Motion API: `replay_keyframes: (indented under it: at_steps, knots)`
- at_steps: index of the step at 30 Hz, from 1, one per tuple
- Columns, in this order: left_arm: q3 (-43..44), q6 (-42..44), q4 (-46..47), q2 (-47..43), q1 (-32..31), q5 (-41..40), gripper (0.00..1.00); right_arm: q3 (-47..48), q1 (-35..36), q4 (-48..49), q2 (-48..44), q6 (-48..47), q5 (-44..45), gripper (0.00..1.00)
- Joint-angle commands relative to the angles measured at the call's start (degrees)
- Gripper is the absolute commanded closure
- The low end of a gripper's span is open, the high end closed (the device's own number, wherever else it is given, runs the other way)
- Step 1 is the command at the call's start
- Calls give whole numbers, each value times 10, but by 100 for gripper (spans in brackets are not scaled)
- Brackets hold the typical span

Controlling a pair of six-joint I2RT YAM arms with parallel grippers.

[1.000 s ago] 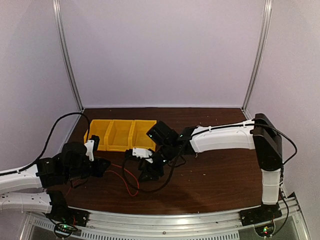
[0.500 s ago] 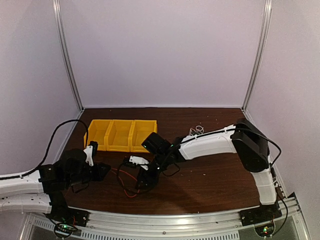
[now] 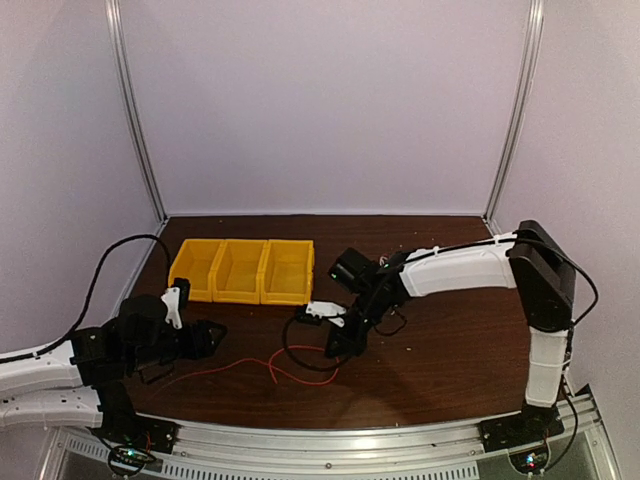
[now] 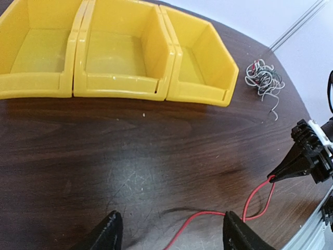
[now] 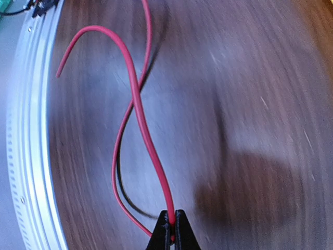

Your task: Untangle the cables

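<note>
Grip: right gripper [image 5: 171, 221] clamped on red wire [image 5: 140, 104], which looped away ahead of its tips | left gripper [image 4: 174, 232] spread wide, that wire lying between its fingers [image 4: 106, 237], ungripped | tangled cables [image 4: 263, 78] sat far ahead-right of left gripper, near right-end yellow bin [image 4: 200, 96]

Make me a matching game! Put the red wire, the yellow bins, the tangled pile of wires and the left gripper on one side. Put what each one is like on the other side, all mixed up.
Things:
1. red wire
2. yellow bins
3. tangled pile of wires
4. left gripper

What fits:
A. open
B. empty, three in a row
C. a heap to the right of the bins
D. pinched in the shut right gripper

Pairs: 1-D, 2-B, 3-C, 4-A
</note>
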Motion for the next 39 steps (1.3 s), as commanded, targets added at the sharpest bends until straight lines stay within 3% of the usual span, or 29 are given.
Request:
replay_keyframes:
  at_steps: [1,6,11,13,16,18,23,27,29,33,35,39]
  knots:
    - [25,31,-17,-23,2,-8,32,-73,-53,-76,-86,-78,84,100]
    - [10,44,18,10,2,55,32,-111,-112,-80,-121,-91,108,100]
    - [3,64,65,87,-4,202,33,-115,-127,-67,-123,-87,115,100]
    - [2,64,64,99,-17,196,27,-116,-134,-62,-122,-88,115,100]
    - [0,70,72,120,-19,179,28,-118,-140,-52,-123,-89,114,100]
    - [9,77,68,146,-19,162,32,-117,-141,-51,-124,-88,111,100]
    - [36,88,44,207,-19,101,54,-121,-141,-47,-134,-89,106,100]
    - [61,101,42,189,-19,140,67,-126,-141,-45,-138,-88,102,100]
    - [73,96,32,154,-19,146,64,-128,-142,-43,-140,-88,103,100]
    - [94,66,-46,109,-19,87,47,-129,-144,-40,-142,-86,103,100]
    - [99,54,-90,120,-18,54,40,-130,-144,-39,-143,-85,102,100]
    - [93,39,-99,170,-18,74,34,-128,-145,-37,-147,-82,101,100]
